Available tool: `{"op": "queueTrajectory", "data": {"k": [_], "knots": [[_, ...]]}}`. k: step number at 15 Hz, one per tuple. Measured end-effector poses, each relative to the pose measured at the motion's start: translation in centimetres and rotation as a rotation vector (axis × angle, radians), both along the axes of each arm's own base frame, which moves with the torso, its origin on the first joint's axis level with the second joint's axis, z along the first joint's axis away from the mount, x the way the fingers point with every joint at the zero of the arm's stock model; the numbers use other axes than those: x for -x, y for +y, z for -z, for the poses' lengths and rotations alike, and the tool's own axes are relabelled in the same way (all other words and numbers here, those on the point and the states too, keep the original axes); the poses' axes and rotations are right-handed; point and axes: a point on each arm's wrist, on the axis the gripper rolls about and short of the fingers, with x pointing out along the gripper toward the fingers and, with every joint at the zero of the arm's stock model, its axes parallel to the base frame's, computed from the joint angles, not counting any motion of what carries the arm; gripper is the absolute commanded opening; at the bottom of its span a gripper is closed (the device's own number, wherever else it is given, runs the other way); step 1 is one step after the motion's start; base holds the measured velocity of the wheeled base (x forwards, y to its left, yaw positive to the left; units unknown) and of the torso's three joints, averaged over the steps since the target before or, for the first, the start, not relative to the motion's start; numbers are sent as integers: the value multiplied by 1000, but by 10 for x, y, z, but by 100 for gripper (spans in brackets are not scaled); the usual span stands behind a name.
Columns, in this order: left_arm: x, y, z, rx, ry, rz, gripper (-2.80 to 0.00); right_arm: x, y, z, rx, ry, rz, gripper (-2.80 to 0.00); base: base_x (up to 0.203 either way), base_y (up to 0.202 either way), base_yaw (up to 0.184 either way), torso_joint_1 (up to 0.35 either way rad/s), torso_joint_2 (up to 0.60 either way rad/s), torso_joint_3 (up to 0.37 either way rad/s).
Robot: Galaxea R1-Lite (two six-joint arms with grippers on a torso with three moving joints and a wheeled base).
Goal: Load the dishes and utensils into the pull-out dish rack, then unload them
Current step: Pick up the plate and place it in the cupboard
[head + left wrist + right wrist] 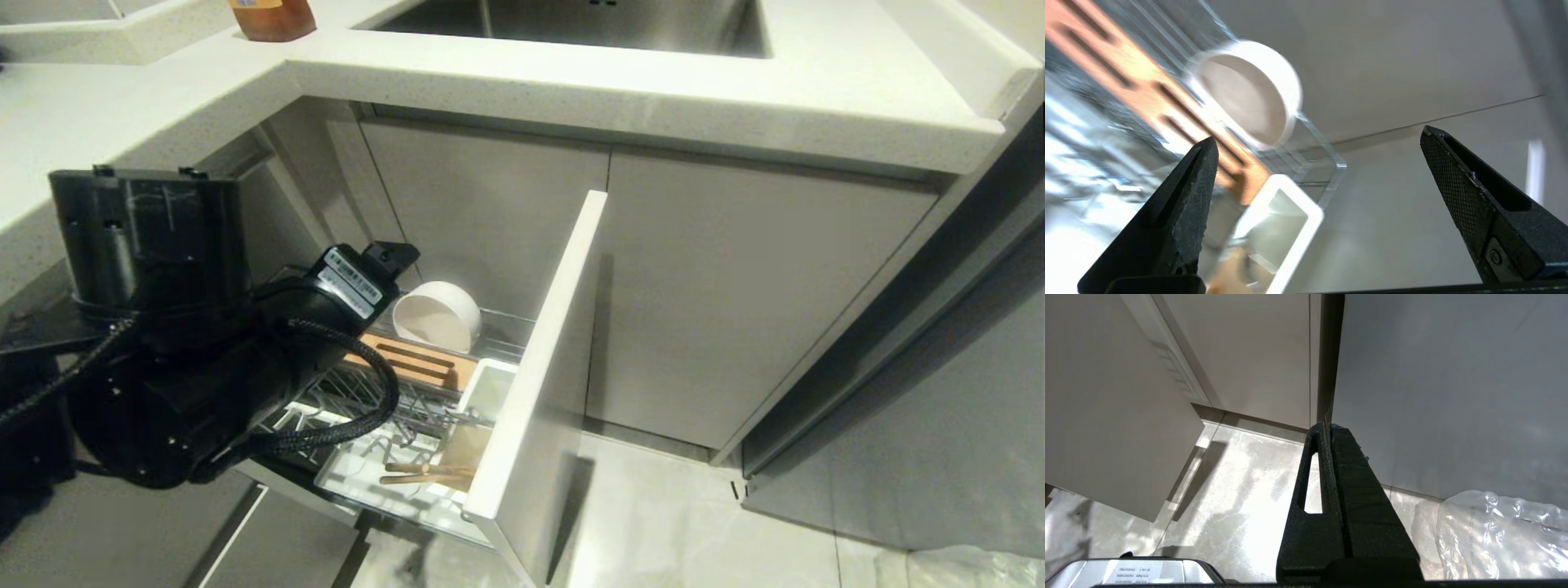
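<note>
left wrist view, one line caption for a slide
Open left gripper faces the white bowl in the pulled-out dish rack.

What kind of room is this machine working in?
Most likely a home kitchen: a steel sink set in a pale speckled stone worktop, grey cabinet doors below, and a pulled-out chrome wire dish rack holding a cream-white bowl.

One cream-white bowl [437, 317] sits in the one pull-out dish rack [535, 359], along with one slotted wood strip [416, 363] and two wooden chopsticks [424, 474]. One white utensil cup [490, 390] shows clearly. No plate is visible.
</note>
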Motion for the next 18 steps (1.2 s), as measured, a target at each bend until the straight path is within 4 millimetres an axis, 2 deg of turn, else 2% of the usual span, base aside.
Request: {"op": "queueTrajectory", "data": {"k": [4,8,13,14,18], "knots": [[10,2,-4,-163,-1,-80,0,0,0,0,0,0,0,-280,0,0,0,0,0,0],[15,5,-3,-220,24,-88,0,0,0,0,0,0,0,-280,0,0,0,0,0,0],[37,18,-30,-209,-29,-43,0,0,0,0,0,0,0,-280,0,0,0,0,0,0],[43,23,-38,-222,-39,-33,-280,0,0,0,0,0,0,-280,0,0,0,0,0,0],[59,37,-68,-231,-100,-27,-280,0,0,0,0,0,0,-280,0,0,0,0,0,0]]}}
